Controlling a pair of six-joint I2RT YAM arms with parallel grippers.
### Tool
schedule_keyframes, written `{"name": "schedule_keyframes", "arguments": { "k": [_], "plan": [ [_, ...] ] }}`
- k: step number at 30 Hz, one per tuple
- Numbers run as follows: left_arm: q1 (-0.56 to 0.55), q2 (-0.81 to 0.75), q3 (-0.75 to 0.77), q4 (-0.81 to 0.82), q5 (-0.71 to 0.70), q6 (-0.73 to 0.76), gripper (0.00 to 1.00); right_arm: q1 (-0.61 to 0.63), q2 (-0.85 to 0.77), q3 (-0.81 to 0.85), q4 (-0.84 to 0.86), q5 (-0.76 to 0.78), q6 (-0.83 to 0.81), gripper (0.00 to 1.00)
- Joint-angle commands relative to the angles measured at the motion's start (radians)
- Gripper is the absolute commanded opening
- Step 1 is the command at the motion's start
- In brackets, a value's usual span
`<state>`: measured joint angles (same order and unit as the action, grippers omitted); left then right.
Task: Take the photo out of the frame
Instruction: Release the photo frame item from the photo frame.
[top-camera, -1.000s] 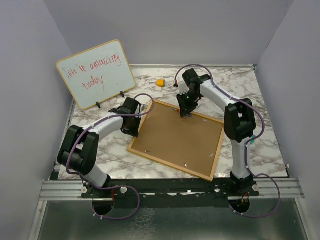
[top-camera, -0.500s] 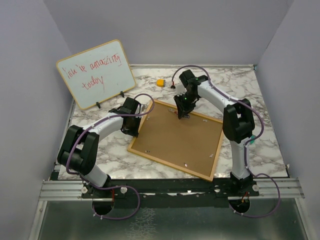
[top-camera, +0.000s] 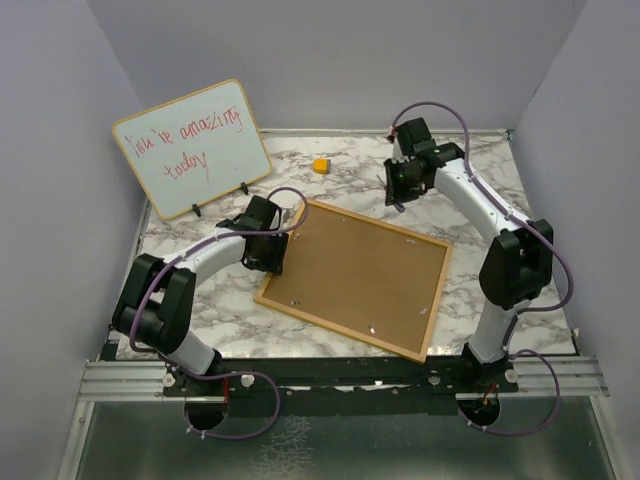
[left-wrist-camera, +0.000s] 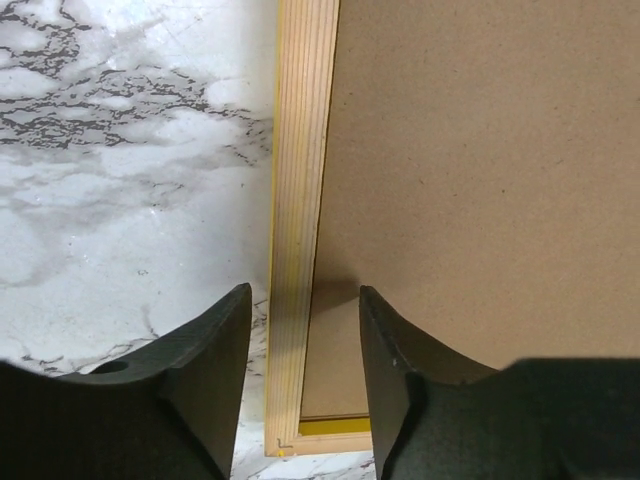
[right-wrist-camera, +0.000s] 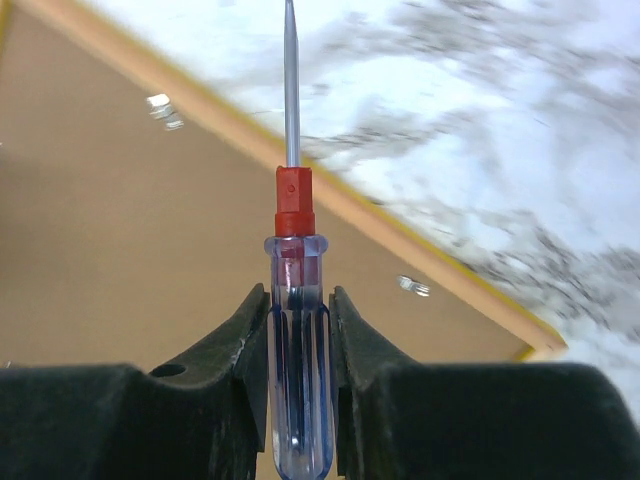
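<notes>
Here, the frame (top-camera: 355, 280): lies flat on the marble tabletop (left-wrist-camera: 120, 200), brown back upward, with a thin yellow border along its wooden rail.
Clips (right-wrist-camera: 160, 105): small metal ones sit on the brown back near the far edge.
Left gripper (left-wrist-camera: 304, 292): at the frame's left edge. Its jaws are released and stand astride the rail, one finger over the marble and the other over the brown back, with a gap on each side.
Right gripper (right-wrist-camera: 297, 295): jaws clenched on a screwdriver (right-wrist-camera: 295, 200), gripping its clear blue handle. The red collar and bare shaft point out ahead, raised just beyond the frame's far edge and apart from the frame.
Change, right side: a second ago these jaws stood over the far part of the brown back with the screwdriver pointing down. They have since drawn off toward the far right.
Change, left side: the arm and the frame sit where they were.
Surroundings: a whiteboard (top-camera: 190, 148) with red handwriting is propped at the far left, and a small yellow block (top-camera: 320, 165) sits beside it.
</notes>
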<state>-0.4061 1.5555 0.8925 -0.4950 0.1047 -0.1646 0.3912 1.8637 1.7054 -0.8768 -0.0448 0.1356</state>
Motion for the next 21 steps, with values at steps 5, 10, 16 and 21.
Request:
{"name": "schedule_keyframes", "arguments": {
  "k": [5,10,16,21],
  "plan": [
    [-0.003,-0.113,-0.023,0.038,-0.061,-0.026,0.55,-0.214,-0.111,-0.215,0.111,0.276,0.279,0.0],
    [-0.003,-0.194,-0.04,0.057,-0.183,-0.047,0.63,-0.327,-0.153,-0.332,0.156,0.288,0.338,0.0],
    [-0.003,-0.282,-0.061,0.067,-0.312,-0.068,0.7,-0.343,-0.167,-0.411,0.152,0.347,0.368,0.01],
    [-0.003,-0.351,-0.078,0.072,-0.393,-0.08,0.75,-0.353,-0.174,-0.483,0.171,0.42,0.393,0.01]
  ]
}}
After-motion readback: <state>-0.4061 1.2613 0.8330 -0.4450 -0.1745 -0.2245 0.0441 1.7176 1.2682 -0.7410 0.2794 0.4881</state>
